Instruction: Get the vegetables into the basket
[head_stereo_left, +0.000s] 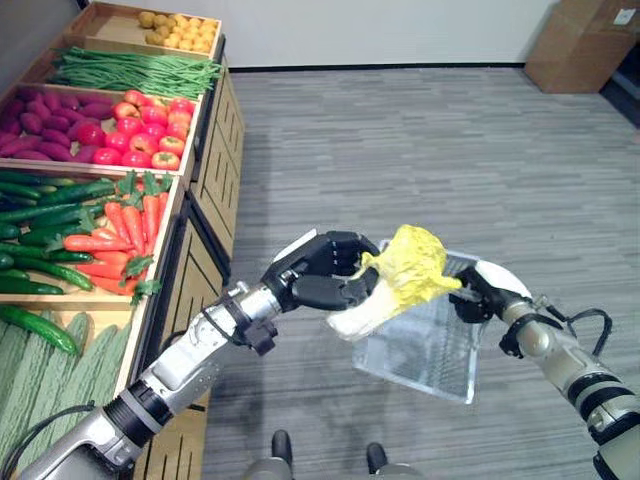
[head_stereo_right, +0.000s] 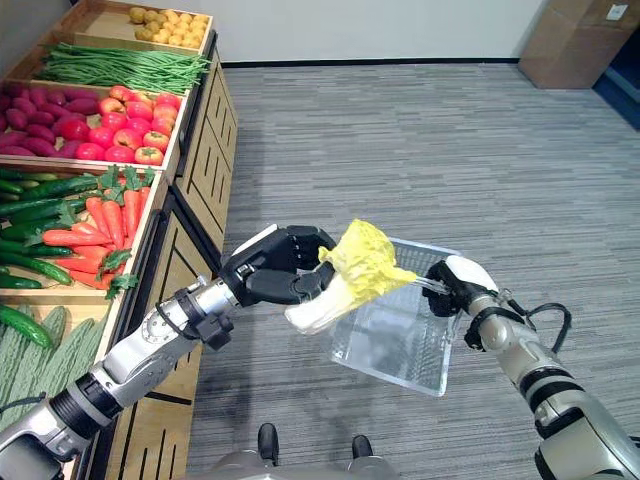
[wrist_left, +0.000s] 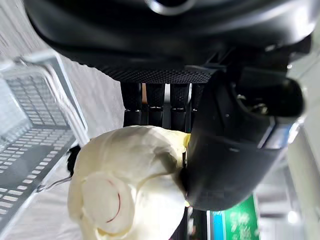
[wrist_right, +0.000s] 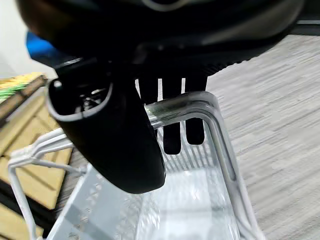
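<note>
1. Napa cabbage (head_stereo_left: 400, 280): one.
2. Clear basket (head_stereo_left: 425, 350): one.
3. Robot hands: two, a left hand (head_stereo_left: 320, 270) and a right hand (head_stereo_left: 480, 292).
4. Produce crates on the stand: five in view, holding yellow fruit (head_stereo_left: 178, 30), green beans (head_stereo_left: 130, 70), red and purple produce (head_stereo_left: 100, 125), carrots and cucumbers (head_stereo_left: 90, 230), and bitter gourds (head_stereo_left: 50, 370).
5. Cardboard box (head_stereo_left: 580, 40): one.
</note>
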